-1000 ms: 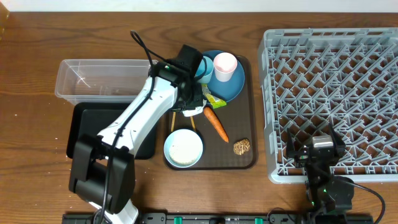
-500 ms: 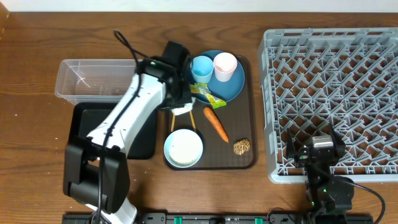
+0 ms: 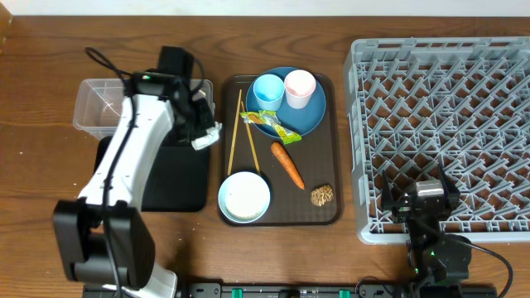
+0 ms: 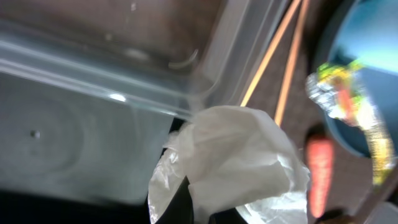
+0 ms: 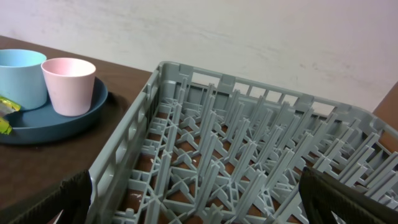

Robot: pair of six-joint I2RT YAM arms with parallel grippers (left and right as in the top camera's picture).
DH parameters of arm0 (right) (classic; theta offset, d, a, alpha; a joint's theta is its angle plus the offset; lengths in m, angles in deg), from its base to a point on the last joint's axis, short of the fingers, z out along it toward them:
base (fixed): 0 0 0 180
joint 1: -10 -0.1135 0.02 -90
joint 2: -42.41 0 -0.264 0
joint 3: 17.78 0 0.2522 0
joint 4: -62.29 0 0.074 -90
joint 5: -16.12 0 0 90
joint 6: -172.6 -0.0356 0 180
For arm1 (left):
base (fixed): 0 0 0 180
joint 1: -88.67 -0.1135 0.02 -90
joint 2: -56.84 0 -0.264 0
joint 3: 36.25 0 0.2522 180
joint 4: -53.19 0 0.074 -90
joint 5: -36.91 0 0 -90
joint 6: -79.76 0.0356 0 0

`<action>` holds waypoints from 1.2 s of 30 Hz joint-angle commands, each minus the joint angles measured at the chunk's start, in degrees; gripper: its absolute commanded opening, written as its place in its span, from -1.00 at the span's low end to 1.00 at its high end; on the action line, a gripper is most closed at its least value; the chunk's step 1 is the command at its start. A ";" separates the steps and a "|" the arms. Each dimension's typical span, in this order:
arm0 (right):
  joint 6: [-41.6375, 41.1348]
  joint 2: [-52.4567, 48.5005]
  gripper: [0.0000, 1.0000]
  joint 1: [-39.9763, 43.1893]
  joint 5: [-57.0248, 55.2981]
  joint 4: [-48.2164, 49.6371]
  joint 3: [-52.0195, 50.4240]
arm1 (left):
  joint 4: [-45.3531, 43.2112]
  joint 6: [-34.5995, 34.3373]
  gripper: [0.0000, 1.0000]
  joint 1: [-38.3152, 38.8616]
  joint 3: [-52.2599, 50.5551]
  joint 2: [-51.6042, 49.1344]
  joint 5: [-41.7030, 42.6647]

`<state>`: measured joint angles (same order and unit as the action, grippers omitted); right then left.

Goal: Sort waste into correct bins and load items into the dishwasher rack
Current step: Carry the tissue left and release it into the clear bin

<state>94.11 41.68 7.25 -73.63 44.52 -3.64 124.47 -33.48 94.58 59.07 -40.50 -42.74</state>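
My left gripper [image 3: 201, 131] is shut on the crumpled white napkin [image 4: 233, 155], held over the right end of the black tray [image 3: 170, 186], just below the clear tub [image 3: 108, 106]. On the brown serving tray lie the chopsticks [image 3: 243, 131], the carrot [image 3: 287, 164], the brown food piece [image 3: 321, 194] and the bowl with rice [image 3: 244, 197]. The blue plate [image 3: 310, 116] carries the light-blue cup [image 3: 267, 89], the pink cup [image 3: 299, 86] and the green-yellow wrapper [image 3: 276, 126]. My right gripper [image 5: 196, 205] is open and empty over the front edge of the grey rack [image 3: 447, 124].
The dark brown serving tray [image 3: 331, 165] sits between the bins and the rack. Bare wooden table [image 3: 41, 165] lies left of the bins. The rack takes up the middle and right of the right wrist view.
My left arm has swung left from the serving tray with the napkin, from over the plate's edge to above the black tray. The right arm has not moved.
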 commanded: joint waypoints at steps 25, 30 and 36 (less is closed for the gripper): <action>0.35 0.09 0.98 0.42 0.20 -0.20 -0.07 | -19.96 -1.05 -0.88 -7.52 0.63 -6.23 -17.18; 0.35 0.09 0.99 0.44 0.20 -0.20 -0.07 | -21.11 -1.05 -0.87 -9.51 0.63 -9.14 -17.51; 0.35 0.09 0.98 0.44 0.20 -0.20 -0.07 | -21.20 -1.49 -0.87 -12.15 0.63 -12.33 -17.46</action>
<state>94.11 41.68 7.25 -73.65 44.54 -3.64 103.27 -34.38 83.63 59.09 -51.19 -58.57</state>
